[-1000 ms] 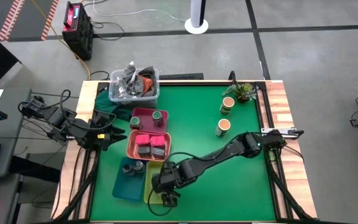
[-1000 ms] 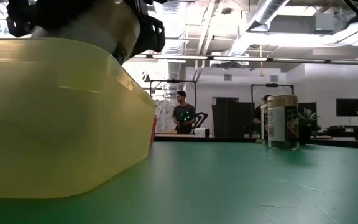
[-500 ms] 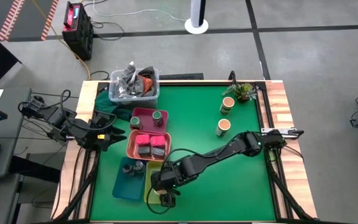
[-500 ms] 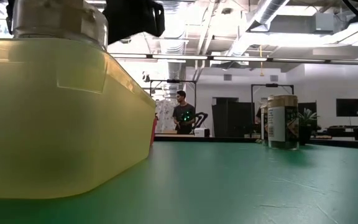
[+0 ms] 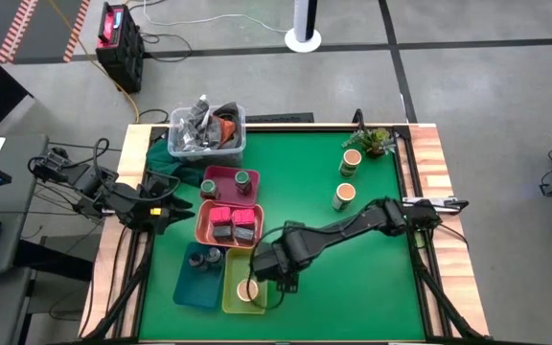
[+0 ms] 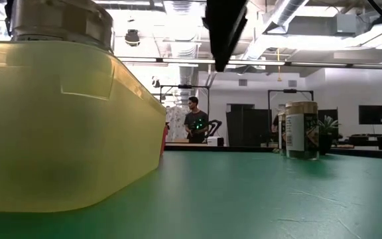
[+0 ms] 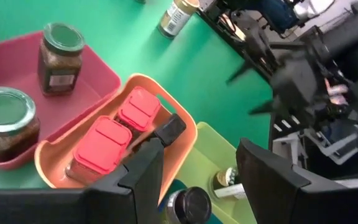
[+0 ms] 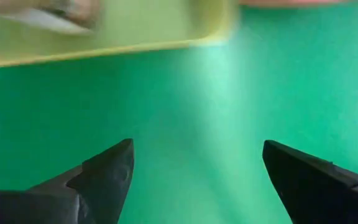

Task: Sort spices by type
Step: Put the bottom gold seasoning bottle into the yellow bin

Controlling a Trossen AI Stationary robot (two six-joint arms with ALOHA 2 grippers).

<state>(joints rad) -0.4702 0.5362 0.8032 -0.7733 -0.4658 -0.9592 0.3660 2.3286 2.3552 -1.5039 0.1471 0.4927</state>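
Observation:
A tan-topped round jar (image 5: 247, 290) stands on its base in the yellow-green tray (image 5: 233, 305); its top also shows over the tray's wall in the low view (image 6: 58, 23). My right gripper (image 5: 278, 280) is open and empty, just right of that tray, above the green mat (image 8: 191, 155). Two more tan-topped jars (image 5: 351, 161) (image 5: 343, 196) stand at the far right. Green-lidded jars (image 5: 241, 180) stand in the pink tray, magenta boxes (image 5: 231, 222) lie in the salmon tray, and small dark jars (image 5: 205, 257) sit in the teal tray. My left gripper (image 5: 175, 206) waits open at the table's left edge.
A clear bin (image 5: 207, 134) of crumpled packets stands at the far left. A small green plant (image 5: 377, 140) stands in the far right corner. The four trays crowd the left half. Open green mat lies in the middle and on the near right.
My right gripper has set the tan-topped jar down in the near end of the yellow-green tray and let it go. It has then risen and drawn back toward the table's right. The jar now stands upright in the tray.

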